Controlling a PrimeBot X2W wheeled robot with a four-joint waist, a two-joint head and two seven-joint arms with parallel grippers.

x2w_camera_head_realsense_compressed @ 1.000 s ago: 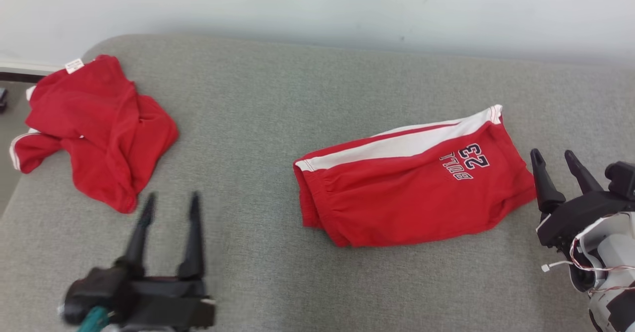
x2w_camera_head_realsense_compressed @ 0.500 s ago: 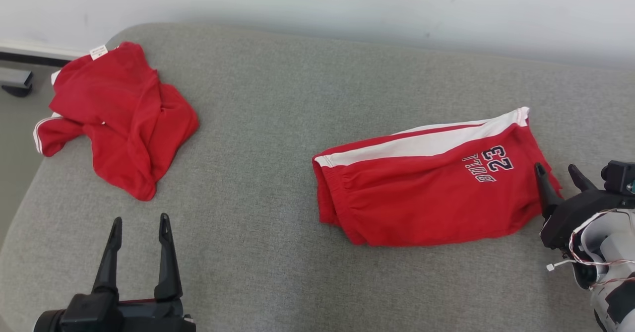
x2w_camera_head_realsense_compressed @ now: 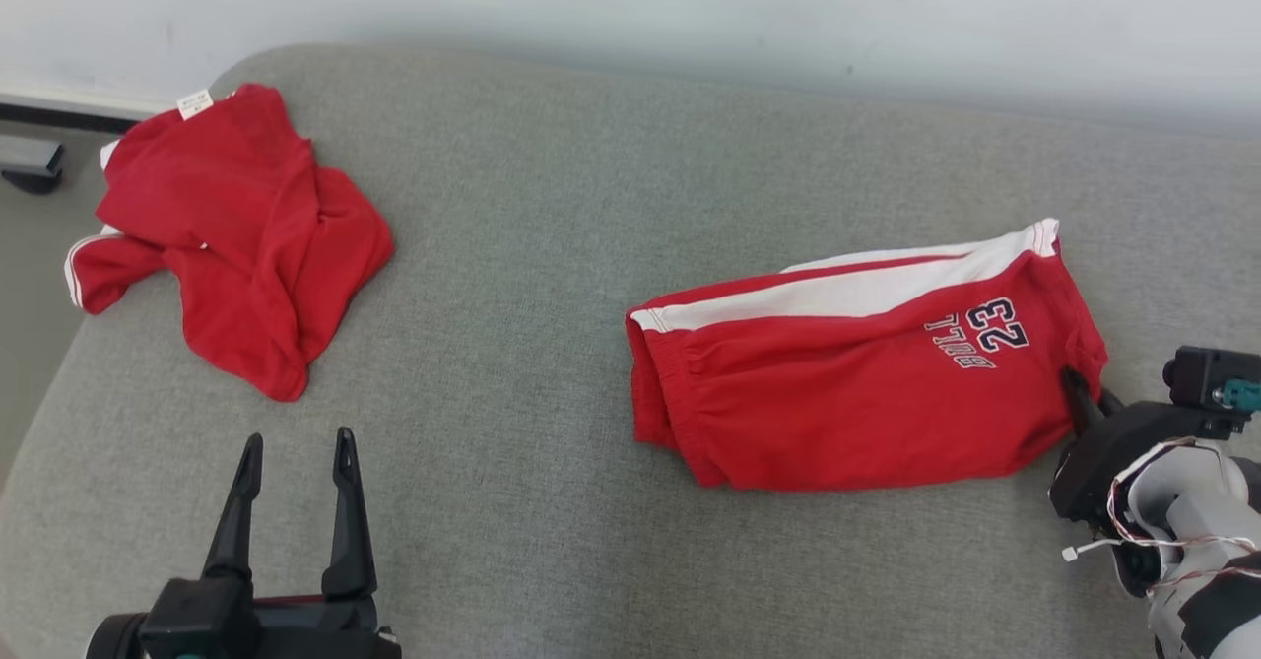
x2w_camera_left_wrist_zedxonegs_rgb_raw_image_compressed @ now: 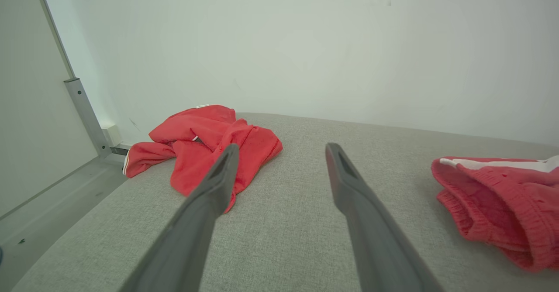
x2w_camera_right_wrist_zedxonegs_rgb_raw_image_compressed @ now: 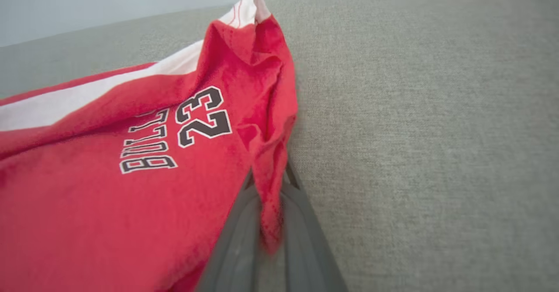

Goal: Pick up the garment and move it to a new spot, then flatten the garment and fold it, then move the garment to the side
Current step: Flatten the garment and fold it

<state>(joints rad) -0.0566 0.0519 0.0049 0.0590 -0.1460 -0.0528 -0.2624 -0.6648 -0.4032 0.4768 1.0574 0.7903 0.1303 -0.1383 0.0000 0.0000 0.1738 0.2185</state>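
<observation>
Grey fabric cushion (x2w_camera_head_realsense_compressed: 552, 245) bore folded red shorts (x2w_camera_head_realsense_compressed: 847, 383) with a white side stripe, toward its right. Right gripper (x2w_camera_head_realsense_compressed: 1084, 393) pinched only their thin hem edge, which might slip free when lifted. Left gripper (x2w_camera_head_realsense_compressed: 296, 452) hung spread and empty.

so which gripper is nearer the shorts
Right. The right gripper is shut on the hem of the shorts; the left gripper hangs open, well off to their left.
</observation>
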